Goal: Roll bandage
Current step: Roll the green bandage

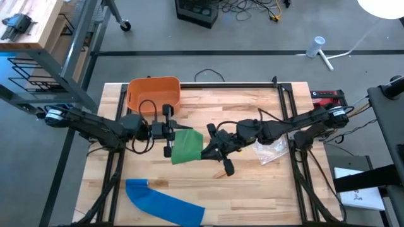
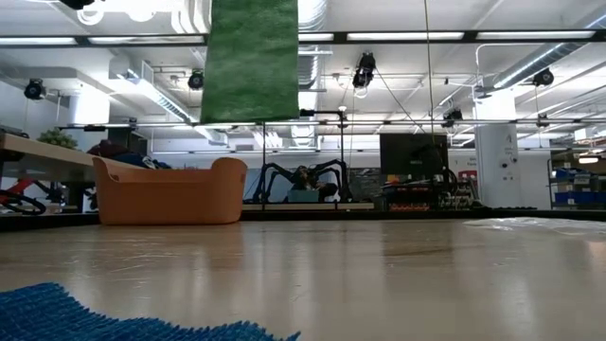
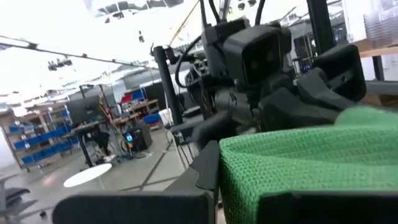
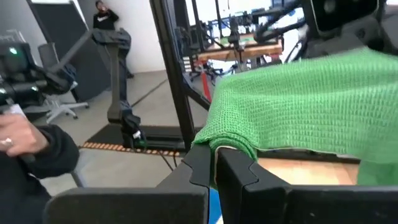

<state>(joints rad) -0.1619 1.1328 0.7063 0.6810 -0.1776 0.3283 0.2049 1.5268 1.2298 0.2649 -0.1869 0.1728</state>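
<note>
A green knitted bandage hangs in the air above the middle of the table, between my two grippers. My left gripper is shut on its left side and my right gripper is shut on its right side. In the low view the green bandage shows as a flat strip hanging well above the tabletop. A blue bandage lies flat on the table near the front edge, partly unrolled. My left gripper pinches the green bandage's left edge between its two fingers, coming in about level from the table's left. The bandage is lifted clear of the table. My right gripper pinches a folded corner at the bandage's right edge between its two fingers, level from the table's right. From there the cloth spreads away toward the other gripper, clear of the table.
An orange basket stands at the far left of the table. A clear plastic bag lies on the right, under my right arm. In the right wrist view a person's hand and sleeve show beyond the table.
</note>
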